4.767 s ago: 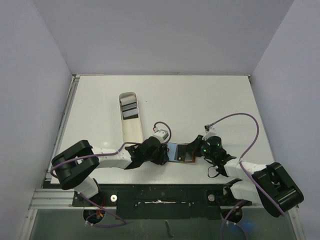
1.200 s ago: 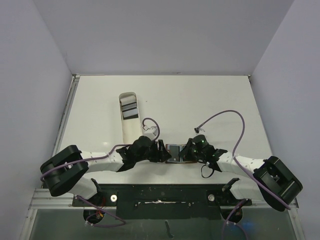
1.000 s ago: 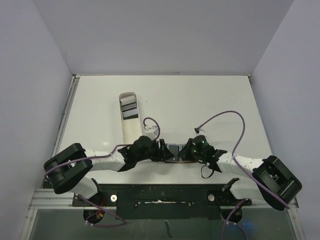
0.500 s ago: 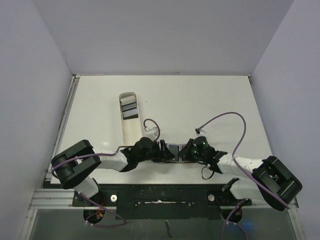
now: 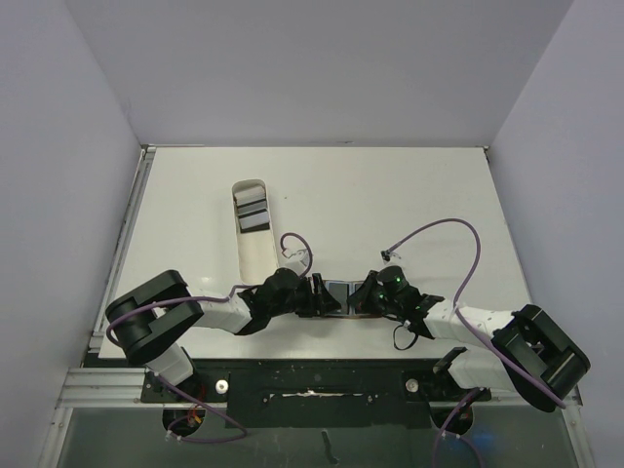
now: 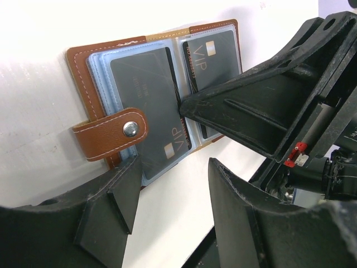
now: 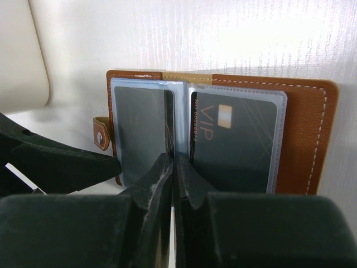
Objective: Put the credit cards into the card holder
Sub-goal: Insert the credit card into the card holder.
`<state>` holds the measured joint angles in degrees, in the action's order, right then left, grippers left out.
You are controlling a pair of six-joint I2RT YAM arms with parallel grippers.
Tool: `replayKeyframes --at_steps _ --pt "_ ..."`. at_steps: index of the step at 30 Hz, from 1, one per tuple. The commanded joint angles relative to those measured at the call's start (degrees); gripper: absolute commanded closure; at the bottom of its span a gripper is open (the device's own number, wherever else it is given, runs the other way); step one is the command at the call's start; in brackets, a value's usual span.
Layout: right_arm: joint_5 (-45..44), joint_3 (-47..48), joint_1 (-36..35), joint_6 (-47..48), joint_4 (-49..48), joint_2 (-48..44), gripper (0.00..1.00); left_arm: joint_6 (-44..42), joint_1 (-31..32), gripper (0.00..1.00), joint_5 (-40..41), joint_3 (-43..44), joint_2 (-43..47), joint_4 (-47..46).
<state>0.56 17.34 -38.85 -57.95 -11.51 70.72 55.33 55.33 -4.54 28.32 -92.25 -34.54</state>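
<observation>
The card holder [image 5: 338, 295] lies open near the table's front edge, brown leather with pale blue sleeves [image 6: 100, 61]. One dark credit card [image 6: 148, 100] sits in its left sleeve and another marked VIP [image 7: 234, 139] in its right sleeve. My right gripper [image 7: 173, 161] is shut, and its tips rest on the holder's middle fold with nothing between them. My left gripper [image 6: 173, 173] stands open just off the holder's tab side [image 6: 111, 134], and one finger [image 6: 120, 192] is close to the tab. More credit cards [image 5: 253, 215] lie in the white tray.
The long white oval tray [image 5: 259, 255] stands behind and left of the holder, close to my left arm. A purple cable [image 5: 439, 226] loops over the table from the right wrist. The table's front edge runs just below both grippers.
Since the oldest frame both grippers have closed in on the holder from either side. Over the last second only the left arm's elbow has shifted right; the grippers and holder stay put.
</observation>
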Motion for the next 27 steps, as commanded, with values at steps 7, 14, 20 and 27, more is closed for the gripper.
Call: replayKeyframes --at_steps 7,14,20,27 --pt "-1.2 -1.1 -0.5 0.3 2.0 -0.1 0.98 1.3 0.0 0.5 1.9 -0.5 1.0 -1.8" --pt "-1.3 -0.8 -0.5 0.6 2.4 -0.1 0.99 1.6 0.0 0.51 2.5 -0.1 1.8 0.4" --pt "-1.3 -0.8 -0.6 0.6 2.3 -0.1 0.99 1.5 0.0 0.51 3.1 0.2 2.2 1.6" --pt "-1.1 -0.8 -0.6 0.7 2.1 -0.1 0.99 1.8 0.0 0.51 1.9 -0.1 1.3 -1.0"
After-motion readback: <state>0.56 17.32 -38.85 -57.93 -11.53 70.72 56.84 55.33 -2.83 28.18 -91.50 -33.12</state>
